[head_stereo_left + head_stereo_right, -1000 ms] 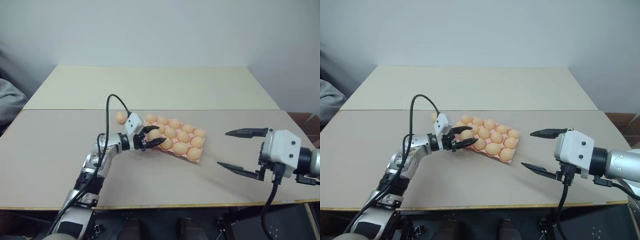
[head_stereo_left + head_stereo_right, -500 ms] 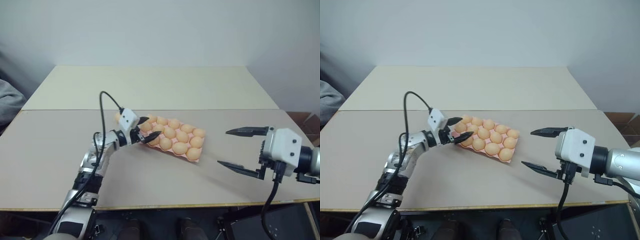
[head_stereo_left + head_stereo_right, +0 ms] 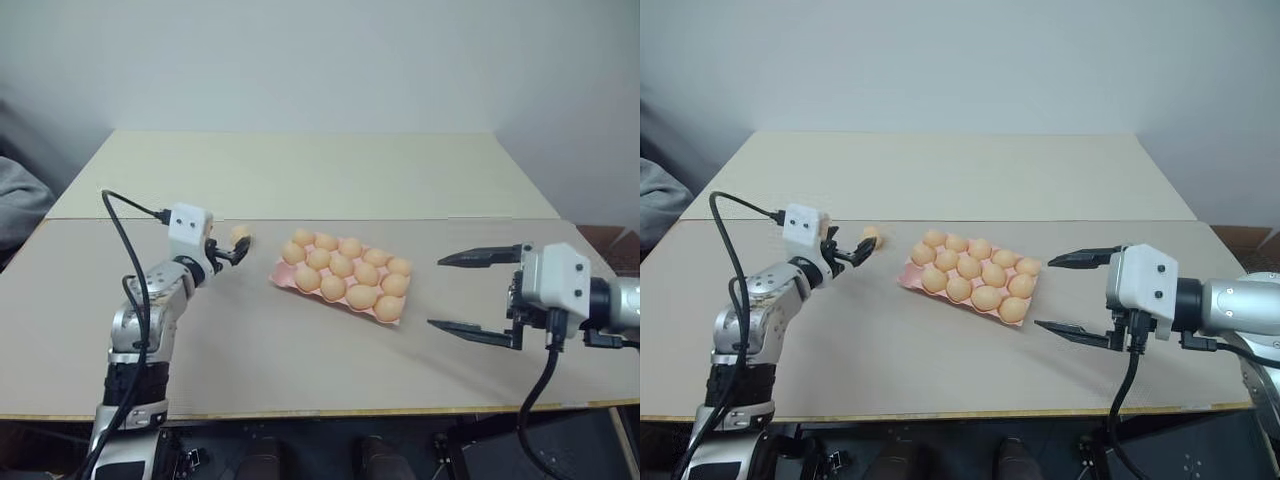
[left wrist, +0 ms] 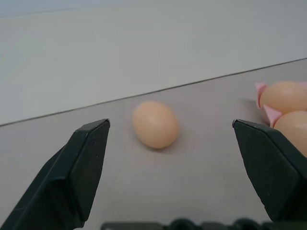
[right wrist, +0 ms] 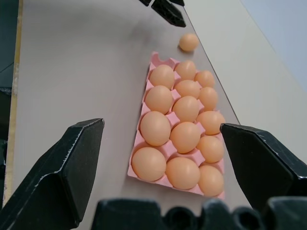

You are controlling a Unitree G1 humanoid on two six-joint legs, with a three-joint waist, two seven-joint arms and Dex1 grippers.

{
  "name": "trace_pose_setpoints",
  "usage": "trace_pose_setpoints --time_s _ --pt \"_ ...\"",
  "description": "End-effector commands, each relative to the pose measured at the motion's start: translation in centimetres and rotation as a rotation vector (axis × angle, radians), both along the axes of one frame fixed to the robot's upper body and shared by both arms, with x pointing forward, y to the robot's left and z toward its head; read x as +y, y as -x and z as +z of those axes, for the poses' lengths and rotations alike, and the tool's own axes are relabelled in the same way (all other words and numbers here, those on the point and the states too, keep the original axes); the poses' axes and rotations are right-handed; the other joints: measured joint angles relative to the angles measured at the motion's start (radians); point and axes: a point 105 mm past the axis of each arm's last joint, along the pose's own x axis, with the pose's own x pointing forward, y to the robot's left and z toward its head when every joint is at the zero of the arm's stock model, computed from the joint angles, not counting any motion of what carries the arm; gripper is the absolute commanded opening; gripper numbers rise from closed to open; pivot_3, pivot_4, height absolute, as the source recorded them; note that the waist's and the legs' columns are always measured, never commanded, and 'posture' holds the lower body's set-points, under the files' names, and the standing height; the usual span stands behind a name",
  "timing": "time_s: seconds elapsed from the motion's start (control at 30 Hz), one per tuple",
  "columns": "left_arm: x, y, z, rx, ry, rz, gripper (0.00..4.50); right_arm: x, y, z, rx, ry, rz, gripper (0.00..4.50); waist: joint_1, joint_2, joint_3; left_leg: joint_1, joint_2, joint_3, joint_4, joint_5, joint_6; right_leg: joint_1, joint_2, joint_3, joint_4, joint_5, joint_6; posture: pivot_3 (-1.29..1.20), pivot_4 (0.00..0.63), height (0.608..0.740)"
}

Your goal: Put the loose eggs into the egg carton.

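Left wrist view: I am looking along the left gripper (image 4: 170, 139) at one smooth pale orange-tan loose egg (image 4: 155, 124), which is lying on the grey-beige table top (image 4: 201, 191) in line with the gap between the two black fingers (image 4: 79, 165), ahead of them and untouched.
Left jaws: I am seeing them standing spread wide, holding nothing.
Loose egg, head views: it is sitting on the table just beyond the left gripper's tips, near the left end of the carton but apart from it.
Carton: the flat pink moulded egg carton (image 3: 283, 281) is lying at an angle near the middle of the table; I am counting fourteen eggs (image 5: 171, 121) sitting in its cups in the right wrist view, three across and five along, except for one bare pink corner (image 5: 158, 60) at the end nearest the loose egg.
Right gripper (image 3: 478, 293): I am holding it above the table to the right of the carton, well apart from it, pointing toward the carton.
Right jaws: I am seeing them spread wide and empty.
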Motion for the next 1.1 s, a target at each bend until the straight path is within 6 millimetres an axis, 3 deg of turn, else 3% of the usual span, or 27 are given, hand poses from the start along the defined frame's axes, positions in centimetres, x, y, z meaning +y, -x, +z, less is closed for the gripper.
trace_pose_setpoints --time_s 0.03,0.17,0.53,0.97,1.1 --pt "0.0 0.0 1.5 -0.054 -0.009 0.027 4.46 0.3 0.0 0.7 -0.040 0.011 0.031 4.50 0.001 0.000 0.000 0.000 0.000 0.000 0.000 0.000 0.000 0.000 0.000 0.000 0.000 0.000 0.000 0.00 0.150 0.740" --pt "-0.3 -1.1 1.1 -0.050 0.002 0.057 4.46 0.5 -0.2 0.7 -0.048 0.007 0.029 4.50 0.001 0.000 0.000 0.000 0.000 0.000 0.000 0.000 0.000 0.000 0.000 0.000 0.000 0.000 0.000 0.00 0.150 0.740" --pt "-1.1 -7.0 1.0 -0.066 -0.033 0.120 4.46 0.0 0.0 0.8 -0.057 0.012 -0.012 4.50 0.001 -0.001 0.000 -0.001 -0.001 0.000 0.000 0.000 0.000 0.000 0.000 0.000 -0.001 0.000 0.000 0.00 0.150 0.740" --pt "-2.5 -8.4 -1.7 -0.001 -0.058 0.100 4.46 -0.6 0.6 0.8 -0.063 0.023 -0.066 4.50 0.000 -0.001 0.000 -0.002 -0.001 0.001 0.000 0.000 0.000 0.000 -0.001 0.000 -0.002 0.001 0.002 0.00 0.150 0.740" --pt "-2.3 -8.3 -1.9 -0.002 -0.047 0.113 3.55 -0.6 0.7 0.8 -0.064 0.023 -0.070 4.50 0.000 -0.001 0.000 -0.002 -0.001 0.001 0.000 0.000 0.000 0.000 -0.001 0.000 -0.002 0.002 0.002 0.00 0.150 0.740"
